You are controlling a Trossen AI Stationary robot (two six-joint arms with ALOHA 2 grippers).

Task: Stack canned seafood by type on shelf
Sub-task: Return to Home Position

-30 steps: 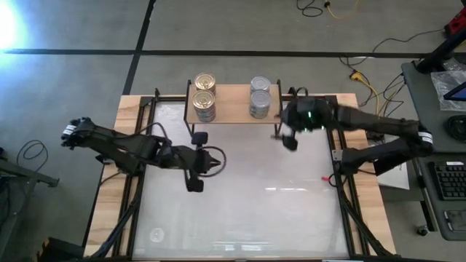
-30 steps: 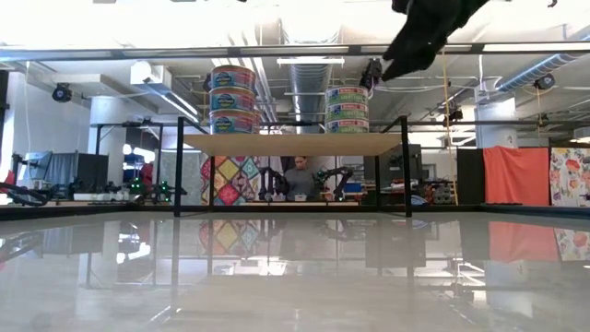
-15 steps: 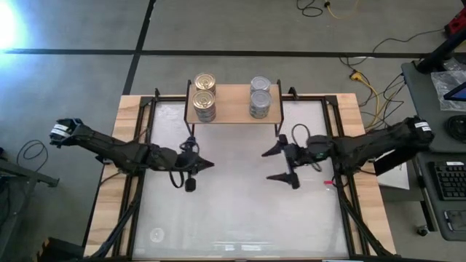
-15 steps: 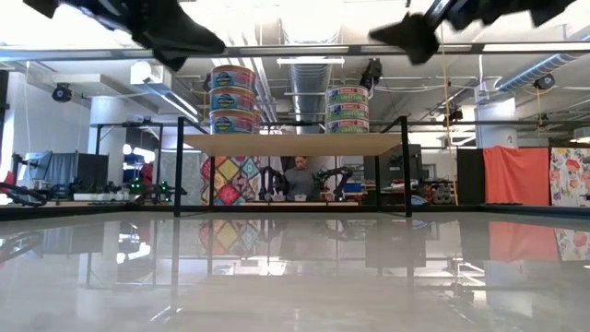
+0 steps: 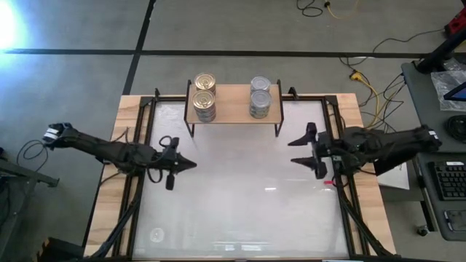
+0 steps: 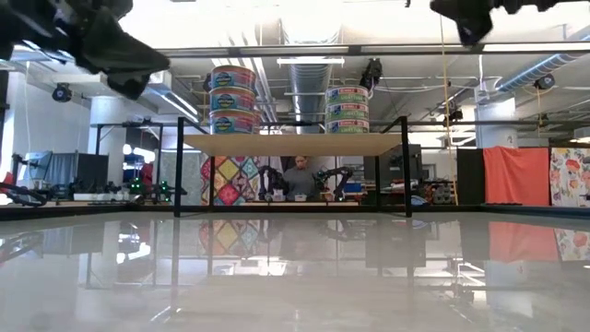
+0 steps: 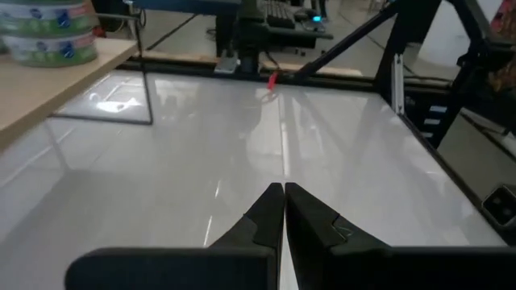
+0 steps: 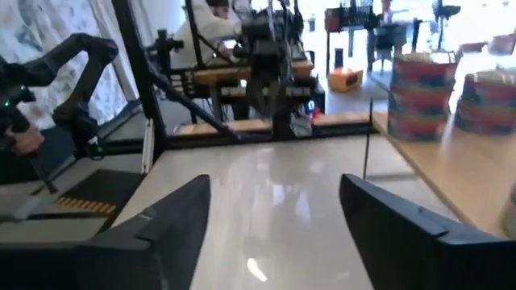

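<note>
The shelf (image 5: 233,105) stood at the table's (image 5: 240,218) 12 o'clock edge. It carried two stacks of gold-lidded tins (image 5: 205,81) toward 9 o'clock and two stacks of silver-lidded tins (image 5: 260,86) toward 3. The left arm (image 5: 109,151), at 9 o'clock, held its jaws clenched and empty. The right arm (image 5: 378,144), at 3 o'clock, held its jaws released wide.

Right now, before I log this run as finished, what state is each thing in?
Shelf: standing, holding all four stacks.
Gold-lidded tins: stacked three high, upright, on the shelf.
Silver-lidded tins: stacked three high, upright, beside them, apart.
Left end effector: shut, empty, above the table.
Right end effector: open, empty, above the table.
</note>
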